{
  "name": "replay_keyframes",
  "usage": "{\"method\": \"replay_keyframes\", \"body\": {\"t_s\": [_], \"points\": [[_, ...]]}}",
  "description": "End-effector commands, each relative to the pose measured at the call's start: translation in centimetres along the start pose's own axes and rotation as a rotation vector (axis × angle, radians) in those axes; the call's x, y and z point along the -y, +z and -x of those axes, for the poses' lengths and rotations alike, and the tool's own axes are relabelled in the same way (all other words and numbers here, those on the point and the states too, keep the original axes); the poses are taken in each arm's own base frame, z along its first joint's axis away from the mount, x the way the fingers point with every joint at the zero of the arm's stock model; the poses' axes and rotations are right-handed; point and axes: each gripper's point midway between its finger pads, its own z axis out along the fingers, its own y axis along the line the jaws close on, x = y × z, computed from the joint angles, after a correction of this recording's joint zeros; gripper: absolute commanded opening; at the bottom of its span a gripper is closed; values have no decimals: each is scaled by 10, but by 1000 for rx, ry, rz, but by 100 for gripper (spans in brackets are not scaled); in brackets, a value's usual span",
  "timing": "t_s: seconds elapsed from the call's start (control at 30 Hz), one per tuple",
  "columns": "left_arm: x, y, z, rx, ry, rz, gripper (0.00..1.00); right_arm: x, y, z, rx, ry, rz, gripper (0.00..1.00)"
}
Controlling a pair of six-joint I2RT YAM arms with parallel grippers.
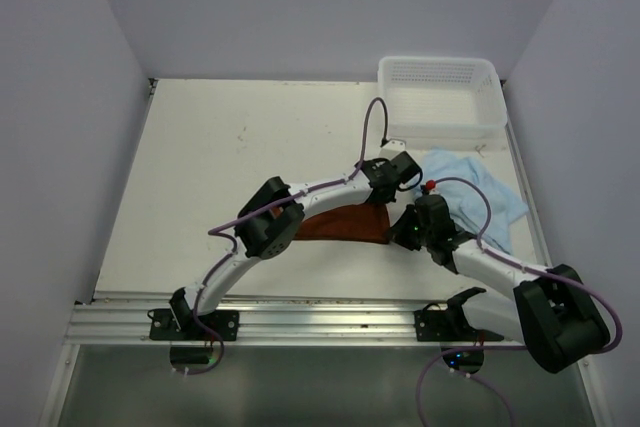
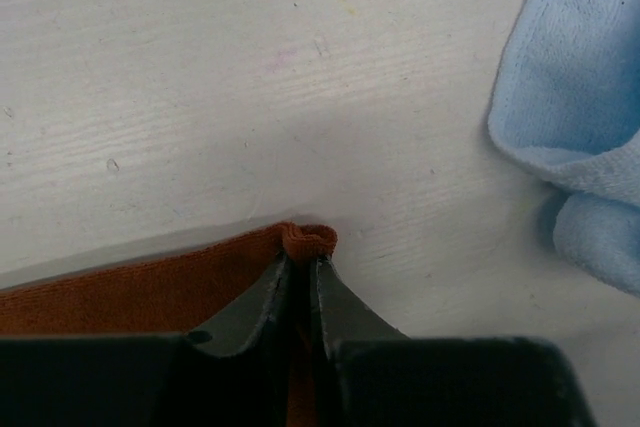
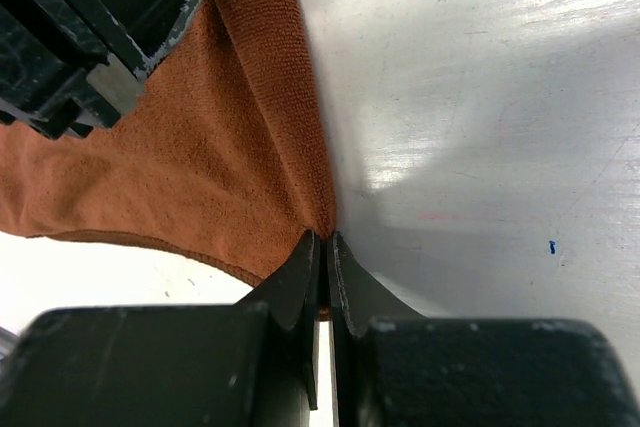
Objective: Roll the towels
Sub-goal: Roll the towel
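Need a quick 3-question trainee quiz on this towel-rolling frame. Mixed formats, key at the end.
1. True or false: the light blue towel lies on the table, outside the white mesh basket.
2. What do the left gripper and the right gripper each pinch?
A. a corner of the rust towel
B. the light blue towel
C. the basket's rim
3. Fill in: in the top view, the white mesh basket sits at the table's far ____ corner.

Key: 1 true; 2 A; 3 right.
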Motion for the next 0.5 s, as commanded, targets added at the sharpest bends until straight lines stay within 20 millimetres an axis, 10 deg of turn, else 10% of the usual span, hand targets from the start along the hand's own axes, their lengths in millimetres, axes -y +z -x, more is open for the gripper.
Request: {"method": "replay_keyframes", "body": {"t_s": [0.0, 0.47], "points": [[-22, 29, -57, -155, 30, 90, 11, 5, -5, -5, -43, -37, -33, 0], [8, -24, 42, 6, -131, -154, 9, -6, -30, 16, -15, -271, -105, 0]]}}
